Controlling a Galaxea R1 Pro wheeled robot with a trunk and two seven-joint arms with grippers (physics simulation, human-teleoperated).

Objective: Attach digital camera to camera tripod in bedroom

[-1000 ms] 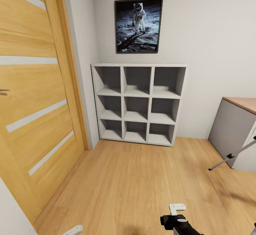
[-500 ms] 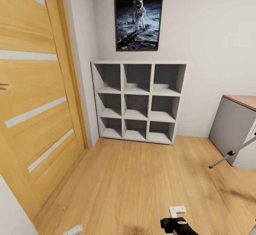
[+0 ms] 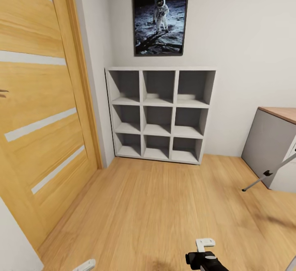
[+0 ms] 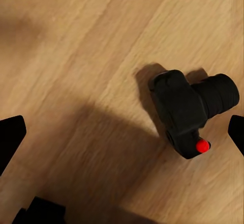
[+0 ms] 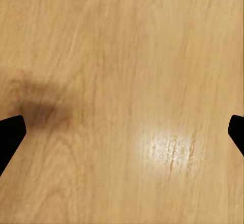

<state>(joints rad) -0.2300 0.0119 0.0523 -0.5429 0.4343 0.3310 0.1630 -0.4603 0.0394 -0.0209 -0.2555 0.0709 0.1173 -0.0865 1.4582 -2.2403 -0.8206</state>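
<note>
Wood floor (image 4: 76,40) w/ digital camera (image 4: 190,109) under wide-open, empty left hand (image 4: 122,132)

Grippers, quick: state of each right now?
Left gripper: open, holding nothing; digital camera lies on the floor between its fingertips.
Right gripper: open, empty, over bare floor.

A black cylindrical wrist segment (image 3: 204,259) carries a small white bracket (image 3: 204,243); the end effector fingertips (image 4: 11,135) are plain matte black wedges.
</note>
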